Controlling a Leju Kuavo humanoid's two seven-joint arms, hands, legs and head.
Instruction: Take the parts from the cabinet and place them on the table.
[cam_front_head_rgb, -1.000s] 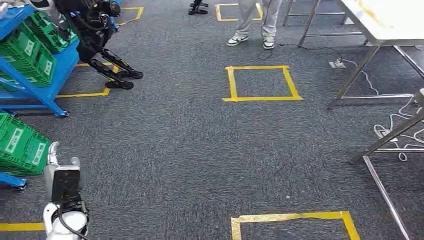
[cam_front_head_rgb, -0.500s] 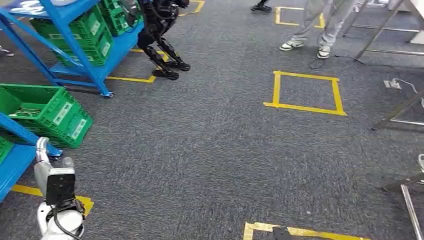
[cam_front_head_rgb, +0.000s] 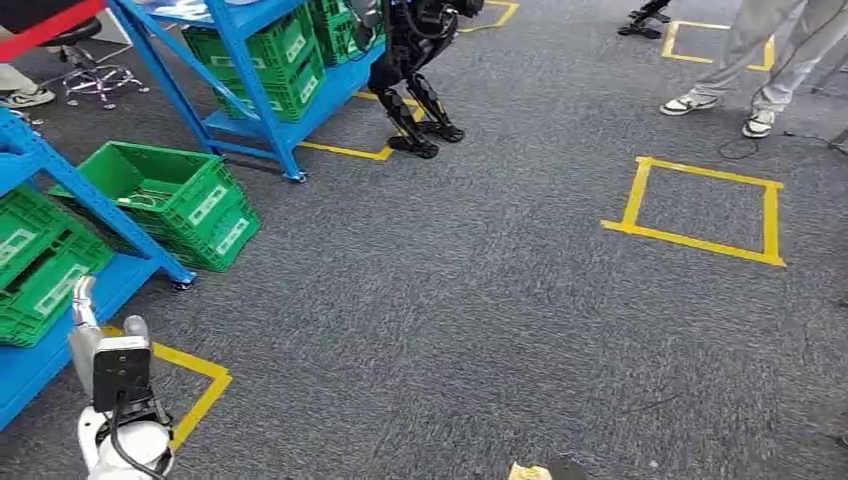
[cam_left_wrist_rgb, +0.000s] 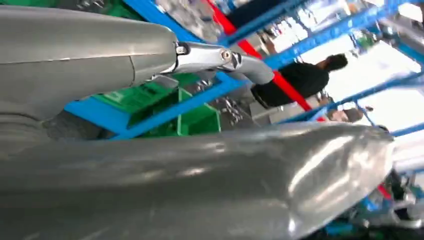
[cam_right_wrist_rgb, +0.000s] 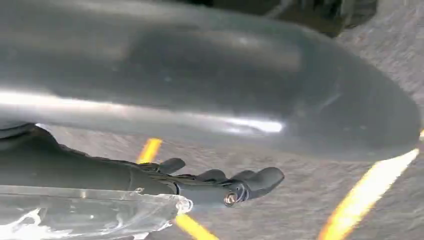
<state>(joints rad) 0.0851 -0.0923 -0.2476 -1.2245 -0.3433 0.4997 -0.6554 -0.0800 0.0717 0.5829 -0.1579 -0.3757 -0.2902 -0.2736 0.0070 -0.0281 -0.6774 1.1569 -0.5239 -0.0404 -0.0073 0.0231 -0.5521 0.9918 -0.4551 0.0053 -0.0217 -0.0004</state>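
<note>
The parts in the green crate (cam_front_head_rgb: 165, 200) beside the blue cabinet (cam_front_head_rgb: 250, 60), seemingly small, stiff metal, would be pinched individually; both hands' fingers appear empty and extended.

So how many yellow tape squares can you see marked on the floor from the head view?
2 whole: one at right on the grey carpet, one at top right by a person's feet. Partial yellow tape outlines near both blue racks and along the frame edges may be more squares.
</note>
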